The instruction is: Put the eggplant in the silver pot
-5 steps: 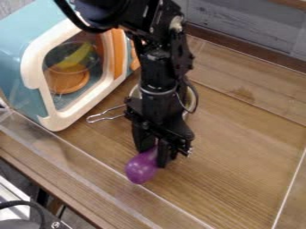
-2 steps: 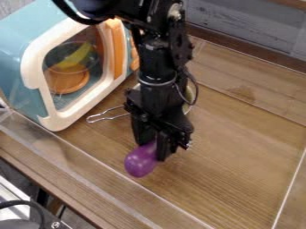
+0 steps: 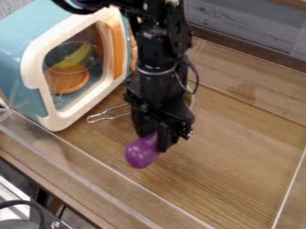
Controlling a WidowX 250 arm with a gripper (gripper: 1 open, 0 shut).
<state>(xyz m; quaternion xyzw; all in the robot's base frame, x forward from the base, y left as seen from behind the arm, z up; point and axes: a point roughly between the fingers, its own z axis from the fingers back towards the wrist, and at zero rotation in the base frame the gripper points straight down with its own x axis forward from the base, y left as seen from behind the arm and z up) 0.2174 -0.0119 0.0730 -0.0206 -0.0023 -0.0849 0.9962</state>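
camera view shows the purple eggplant (image 3: 141,154) pinched between the fingers of the black tool (image 3: 158,140), low over the wooden counter (image 3: 239,134). its long axis runs diagonal, round end down-left. behind stands a toy microwave (image 3: 60,67).

This looks like a robot test bench dressed up as a toy kitchen. A black robot arm (image 3: 156,54) stands over a wooden tabletop (image 3: 239,134), which is fenced by a low clear plastic wall (image 3: 72,174) along its edges. A small teal and white toy microwave (image 3: 54,67) sits at the left with its door shut and orange and yellow play items behind the window. A pale plank backdrop (image 3: 257,27) rises behind the table.
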